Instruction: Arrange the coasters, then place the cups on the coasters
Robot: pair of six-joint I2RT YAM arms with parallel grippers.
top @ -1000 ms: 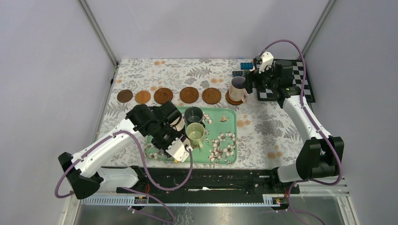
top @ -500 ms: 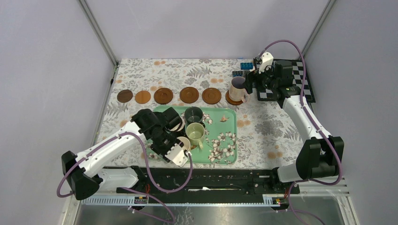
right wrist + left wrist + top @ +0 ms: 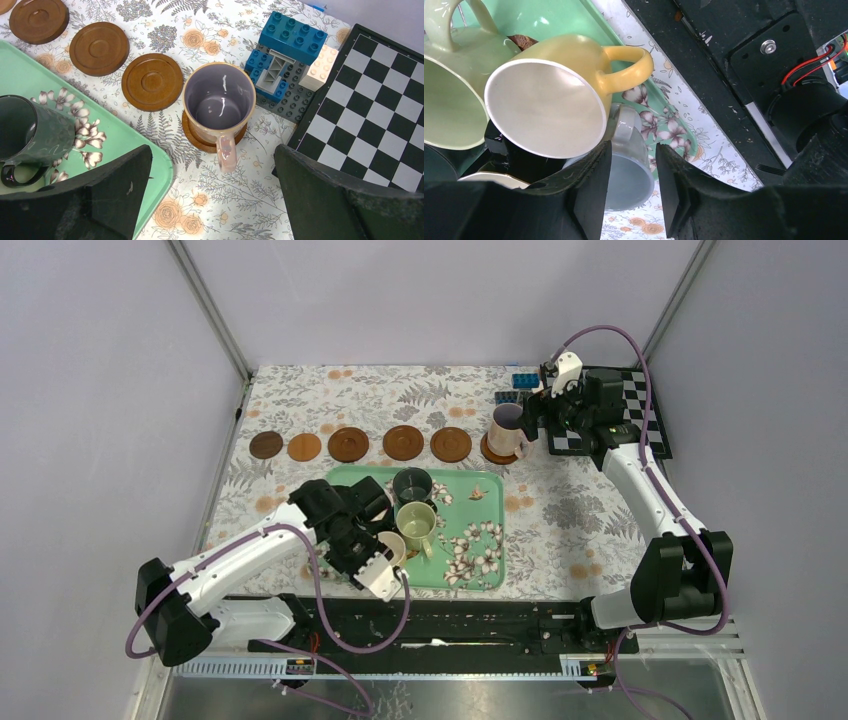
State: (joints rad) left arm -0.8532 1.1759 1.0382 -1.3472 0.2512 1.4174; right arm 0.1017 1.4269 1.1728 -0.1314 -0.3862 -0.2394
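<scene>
Floral worktop (image 3: 570, 510). Along the far half, a row of 6 brown coasters (image 3: 348, 444): 5 bare, the rightmost coaster (image 3: 190, 131) under the pinkish-beige cup (image 3: 220, 102), upright, purple inside, handle toward the right gripper (image 3: 212, 150). Fingers of that gripper wide apart, clear of the cup, holding nothing.

Green floral tray (image 3: 470, 540) on the near half, carrying the other 5 cups: dark green cup (image 3: 412, 485); olive cup (image 3: 416, 525); yellow cup (image 3: 549, 100), tilted over its neighbours; pale blue cup (image 3: 626, 132) at the tray's edge; black cup, cream inside (image 3: 481, 177), mostly hidden.

Left gripper (image 3: 633, 155) low over the tray, fingers (image 3: 591, 195) slightly apart on either side of the pale blue cup; clamped or not, cannot tell.

Beside the pinkish-beige cup: blue toy bricks (image 3: 292, 35) and a chequered board (image 3: 380, 100).
</scene>
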